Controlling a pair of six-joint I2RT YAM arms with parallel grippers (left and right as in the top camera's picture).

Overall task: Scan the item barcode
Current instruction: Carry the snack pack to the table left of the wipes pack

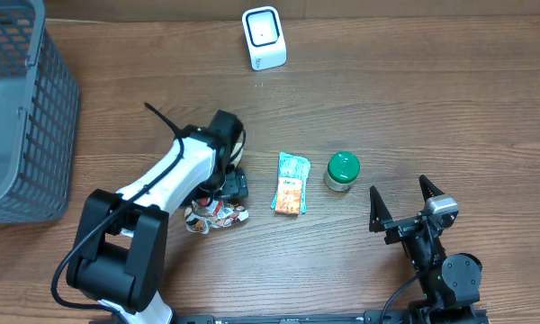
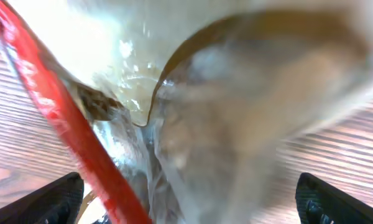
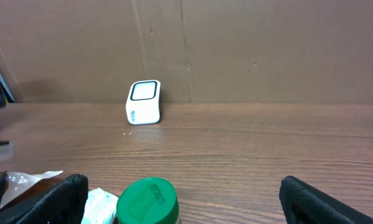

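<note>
Found left gripper point(image 1: 232, 185) spread wide, released, gripping nothing, close over crinkly wrapper point(image 1: 214, 214) lying on table point(image 1: 387, 99) at front left. Saw wrapper filling left wrist view, red strip along one side, fingertips point(image 2: 53, 200) far apart at bottom corners. Logged right gripper point(image 1: 400, 193) also spread, empty, at front right. Spotted white scanner point(image 1: 264, 38) at far edge, well apart from wrapper. Noted orange-green sachet point(image 1: 290, 183) just beside green-lidded jar point(image 1: 342, 170), grey basket point(image 1: 22, 117) far left.
</note>
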